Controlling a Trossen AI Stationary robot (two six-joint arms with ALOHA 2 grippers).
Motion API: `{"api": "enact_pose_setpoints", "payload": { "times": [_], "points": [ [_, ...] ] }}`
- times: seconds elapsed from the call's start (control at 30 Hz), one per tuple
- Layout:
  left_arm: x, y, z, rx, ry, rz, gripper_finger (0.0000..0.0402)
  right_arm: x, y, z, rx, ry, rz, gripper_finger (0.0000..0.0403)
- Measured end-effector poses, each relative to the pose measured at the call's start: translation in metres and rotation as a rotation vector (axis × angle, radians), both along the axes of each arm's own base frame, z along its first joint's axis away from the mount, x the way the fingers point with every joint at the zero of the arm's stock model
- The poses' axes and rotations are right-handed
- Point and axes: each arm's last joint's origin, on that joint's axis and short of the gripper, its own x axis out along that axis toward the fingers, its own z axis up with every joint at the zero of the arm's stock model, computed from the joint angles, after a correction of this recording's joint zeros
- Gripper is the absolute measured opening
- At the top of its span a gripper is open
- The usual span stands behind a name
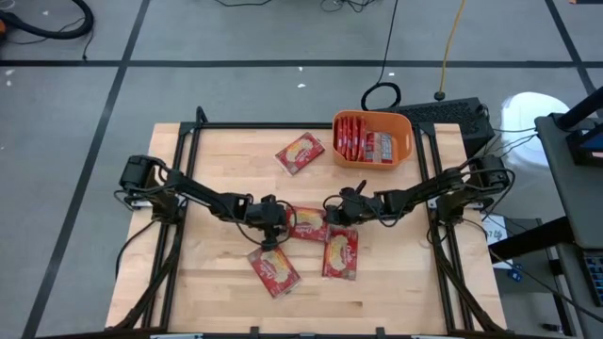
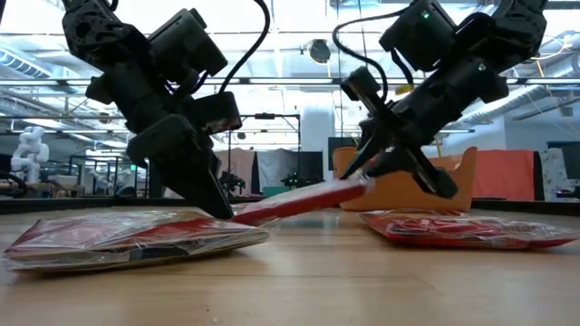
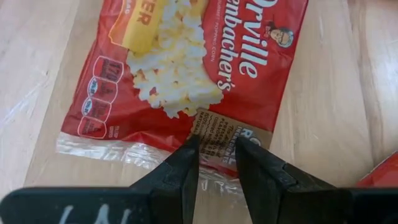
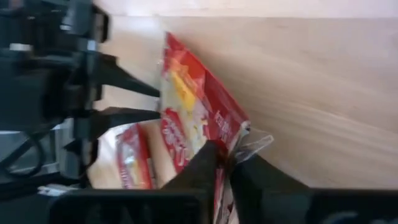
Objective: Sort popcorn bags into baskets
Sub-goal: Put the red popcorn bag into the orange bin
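Both grippers met at one bag (image 1: 307, 223) near the middle of the bench. The right gripper (image 2: 362, 186) had pinched the bag's clear end seam between clenched fingers (image 4: 208, 163), and that end stood raised off the wood while the other end lay low by the left gripper (image 2: 222, 210). The seam looked like the easiest place to grip so flat a packet, and tilting it probably served to free it from the bench for carrying. The left fingers (image 3: 183, 174) stood narrowly apart at the opposite seam; whether they gripped the film or merely pinned it I could not tell. Most likely they steadied the bag while the right arm took hold.

Three more bags lay loose: one (image 1: 300, 153) toward the far edge, just beside the tub (image 1: 407, 141), and two (image 1: 273, 268) (image 1: 340, 252) toward the near edge. The orange tub sat at the far edge, right of centre, with several bags already standing in it.

The bench (image 1: 217, 160) was pale butcher-block wood in a black frame. Around it lay grey floor with dark seams and stray cables; beyond it was a bright open workshop with glass partitions.
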Motion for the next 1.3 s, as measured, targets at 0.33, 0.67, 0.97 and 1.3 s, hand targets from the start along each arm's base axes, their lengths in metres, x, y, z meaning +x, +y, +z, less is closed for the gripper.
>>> {"api": "enact_pose_setpoints", "payload": {
  "times": [0.33, 0.67, 0.97, 1.3],
  "points": [
    [-0.027, 0.003, 0.077, -0.092, -0.078, 0.081, 0.0111, 0.009, 0.001, 0.021, 0.062, -0.207, 0.002, 0.0004],
    [-0.071, 0.005, 0.176, 0.033, -0.448, 0.035, 0.0164, 0.003, -0.003, 0.065, 0.165, -0.449, -0.153, 0.0001],
    [-0.064, -0.017, 0.202, 0.634, -0.414, -0.020, 0.0319, -0.013, -0.014, 0.110, 0.092, -0.680, -0.323, 0.0000],
    [-0.026, -0.021, 0.186, 0.927, -0.360, 0.041, 0.0287, -0.025, -0.012, 0.137, 0.117, -0.845, -0.325, 0.0000]
  ]
}}
